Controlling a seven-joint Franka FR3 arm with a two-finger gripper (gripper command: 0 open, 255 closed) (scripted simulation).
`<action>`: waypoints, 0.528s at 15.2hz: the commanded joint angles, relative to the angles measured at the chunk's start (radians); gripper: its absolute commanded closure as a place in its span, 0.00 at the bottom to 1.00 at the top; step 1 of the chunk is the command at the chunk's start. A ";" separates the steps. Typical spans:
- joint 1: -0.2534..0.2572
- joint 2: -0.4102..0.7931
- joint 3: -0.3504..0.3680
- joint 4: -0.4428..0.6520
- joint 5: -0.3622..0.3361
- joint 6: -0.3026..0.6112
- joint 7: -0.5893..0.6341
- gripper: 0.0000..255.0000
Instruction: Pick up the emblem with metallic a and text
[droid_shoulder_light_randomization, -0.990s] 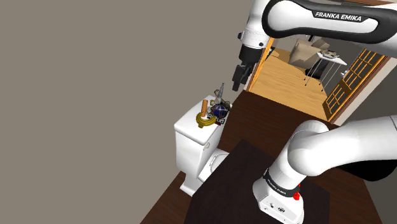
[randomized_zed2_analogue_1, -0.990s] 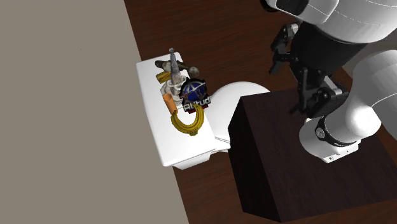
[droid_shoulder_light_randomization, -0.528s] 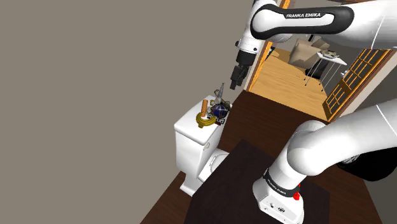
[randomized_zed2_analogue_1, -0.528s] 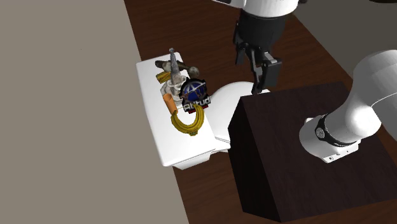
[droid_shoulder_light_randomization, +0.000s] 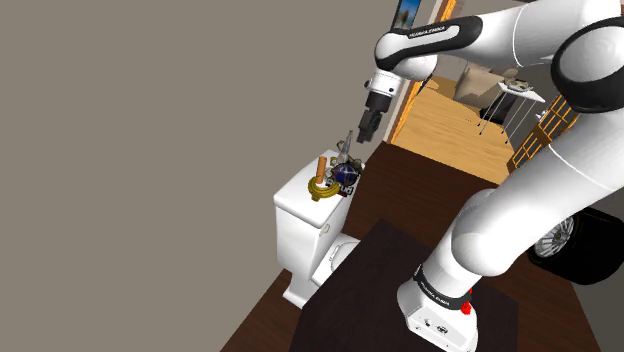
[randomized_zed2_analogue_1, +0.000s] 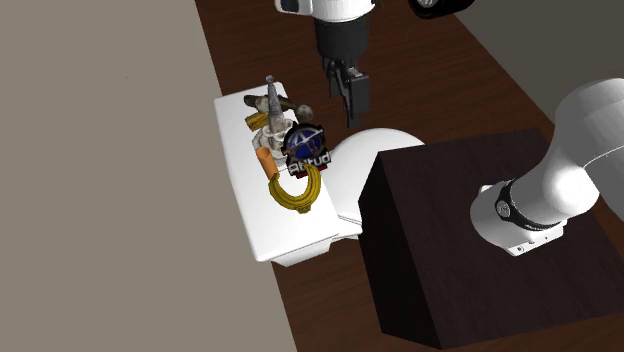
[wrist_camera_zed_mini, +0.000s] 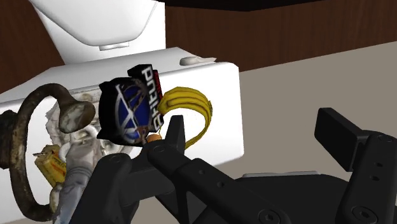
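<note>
The emblem (randomized_zed2_analogue_1: 306, 146) is a dark blue disc with a metallic A and a black bar of red-edged text. It stands among small objects on the white toilet tank lid (randomized_zed2_analogue_1: 285, 235). In the shoulder view the emblem (droid_shoulder_light_randomization: 345, 174) sits at the lid's far end, and my gripper (droid_shoulder_light_randomization: 367, 125) hangs above it and to its right. The second exterior view puts the gripper (randomized_zed2_analogue_1: 352, 95) just right of the emblem, over the back of the bowl. Seen from the wrist, the emblem (wrist_camera_zed_mini: 130, 109) lies ahead of the open gripper (wrist_camera_zed_mini: 254, 137), beyond one finger (wrist_camera_zed_mini: 175, 130), untouched.
A yellow horseshoe shape (randomized_zed2_analogue_1: 295, 192), an orange piece (randomized_zed2_analogue_1: 263, 160) and a grey metal figure (randomized_zed2_analogue_1: 272, 100) crowd the emblem. A rusty hook (wrist_camera_zed_mini: 25, 146) lies close by. The toilet bowl (randomized_zed2_analogue_1: 375, 145) and my dark box stand (randomized_zed2_analogue_1: 450, 240) are to the right. A grey wall (droid_shoulder_light_randomization: 150, 120) backs the tank.
The arm has swung toward the toilet tank, carrying the gripper leftward in the second exterior view, from over the stand to beside the emblem. Its fingers stayed open. The objects have not moved.
</note>
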 joint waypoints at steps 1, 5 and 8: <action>0.001 0.096 -0.044 0.044 0.060 0.004 -0.084 0.00; -0.028 0.314 -0.102 0.172 0.202 -0.034 -0.251 0.00; -0.081 0.484 -0.107 0.286 0.307 -0.087 -0.360 0.00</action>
